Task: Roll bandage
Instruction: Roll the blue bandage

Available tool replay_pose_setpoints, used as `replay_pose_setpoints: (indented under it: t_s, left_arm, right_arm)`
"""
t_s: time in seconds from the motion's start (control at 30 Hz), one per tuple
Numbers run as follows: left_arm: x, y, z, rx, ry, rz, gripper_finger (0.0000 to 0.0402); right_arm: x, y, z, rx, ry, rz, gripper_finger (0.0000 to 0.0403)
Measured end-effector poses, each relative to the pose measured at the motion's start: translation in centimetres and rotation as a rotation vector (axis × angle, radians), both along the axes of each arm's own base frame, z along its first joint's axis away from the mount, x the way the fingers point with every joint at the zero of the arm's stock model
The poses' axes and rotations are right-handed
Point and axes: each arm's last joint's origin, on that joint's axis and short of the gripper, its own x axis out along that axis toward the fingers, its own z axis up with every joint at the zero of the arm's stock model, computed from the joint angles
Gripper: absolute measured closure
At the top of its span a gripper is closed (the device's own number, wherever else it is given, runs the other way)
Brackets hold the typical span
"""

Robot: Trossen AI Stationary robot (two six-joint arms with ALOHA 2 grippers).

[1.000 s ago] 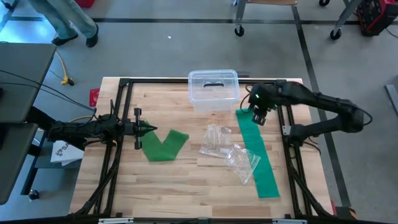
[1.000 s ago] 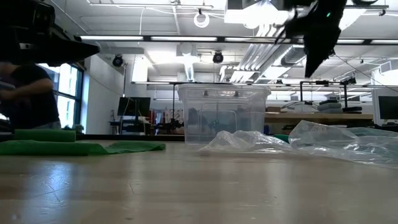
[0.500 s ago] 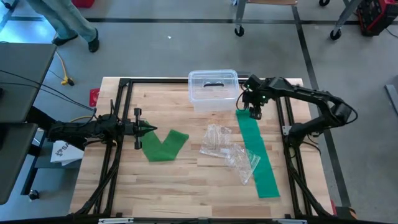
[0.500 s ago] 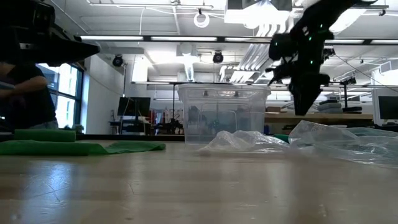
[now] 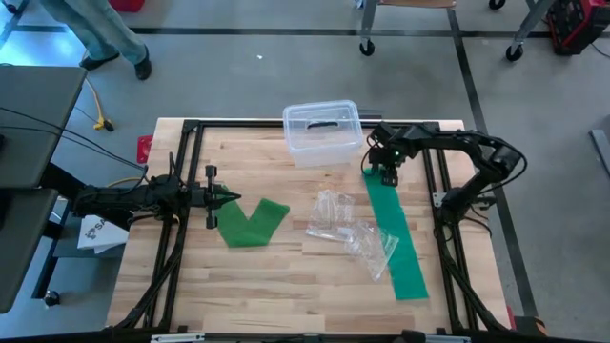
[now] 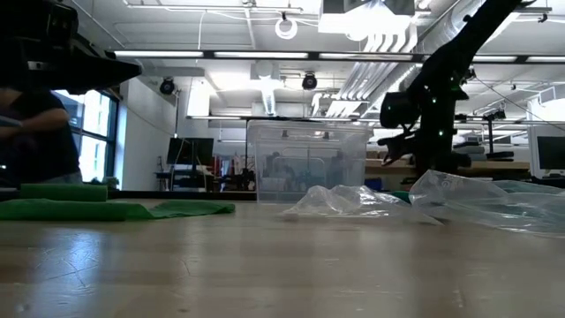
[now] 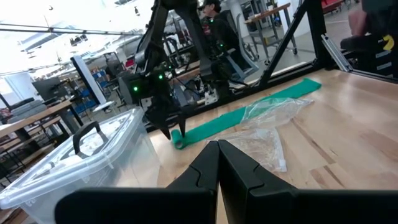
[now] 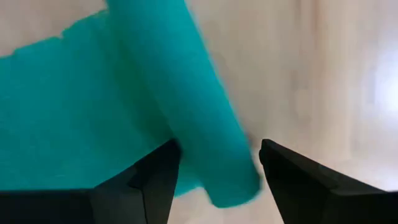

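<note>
At the far end of the long green bandage (image 5: 395, 232) on the desk (image 5: 286, 276), right end effector (image 5: 385, 175) sits wide over the rolled start beside the clear bin (image 5: 322, 132); left end effector (image 5: 232, 198) closed, idle by the folded bandage (image 5: 253, 223).

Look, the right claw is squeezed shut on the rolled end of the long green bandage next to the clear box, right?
Not quite. The right gripper is open, its fingers standing either side of the rolled end of the long green bandage, not squeezing it. The right wrist view shows this. It is indeed next to the clear box.
</note>
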Motion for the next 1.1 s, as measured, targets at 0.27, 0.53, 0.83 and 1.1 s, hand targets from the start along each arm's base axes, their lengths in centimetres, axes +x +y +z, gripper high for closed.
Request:
replay_pose_setpoints:
  t_s: [0.27, 0.53, 0.83, 1.1]
  left_arm:
    - [0.0, 0.0, 0.0, 0.0, 0.0, 0.0, 0.04]
    - [0.0, 0.0, 0.0, 0.0, 0.0, 0.001, 0.04]
    - [0.0, 0.0, 0.0, 0.0, 0.0, 0.0, 0.04]
    - [0.0, -0.1, 0.1, -0.059, -0.01, -0.022, 0.04]
  right_arm:
    - [-0.2, 0.5, -0.1, 0.029, -0.025, 0.006, 0.0287]
    - [-1.0, 2.2, 2.4, 0.03, -0.035, -0.068, 0.0385]
    - [-0.3, 7.6, 7.1, -0.126, -0.125, -0.078, 0.0367]
    - [0.7, 13.0, 13.8, -0.307, -0.283, -0.018, 0.0378]
